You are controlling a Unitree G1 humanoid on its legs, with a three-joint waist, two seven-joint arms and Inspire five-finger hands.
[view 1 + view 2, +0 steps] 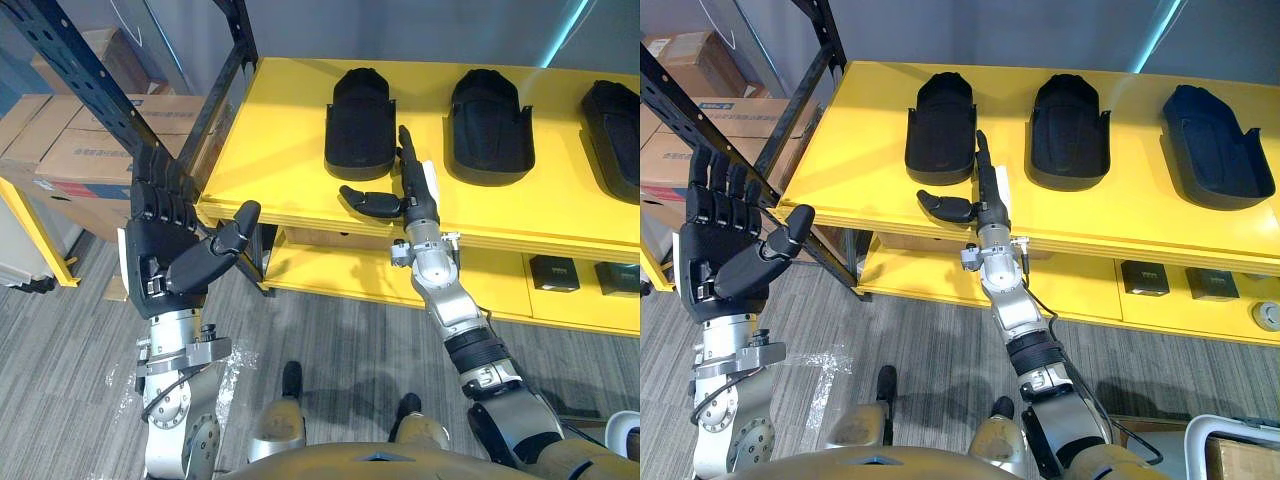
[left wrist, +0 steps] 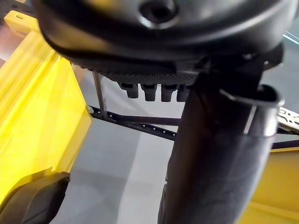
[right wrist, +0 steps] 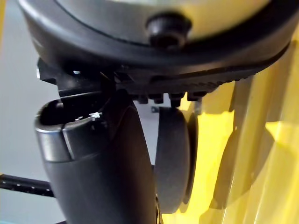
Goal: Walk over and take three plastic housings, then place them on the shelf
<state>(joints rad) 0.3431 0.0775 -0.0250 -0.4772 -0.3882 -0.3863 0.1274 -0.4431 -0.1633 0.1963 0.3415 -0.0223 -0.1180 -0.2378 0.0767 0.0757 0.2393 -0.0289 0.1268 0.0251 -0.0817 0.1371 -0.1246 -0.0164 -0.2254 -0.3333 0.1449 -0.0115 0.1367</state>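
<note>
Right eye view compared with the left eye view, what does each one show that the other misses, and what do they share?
Right eye view: the whole rightmost black plastic housing, and a round grey disc low at the right edge. Left eye view: much more of the yellow bar beside the brown cardboard boxes. Both: the yellow top shelf, the leftmost housing and middle housing on it, the open left hand raised off the shelf's corner, and the open right hand stretched over the front edge by the leftmost housing.
</note>
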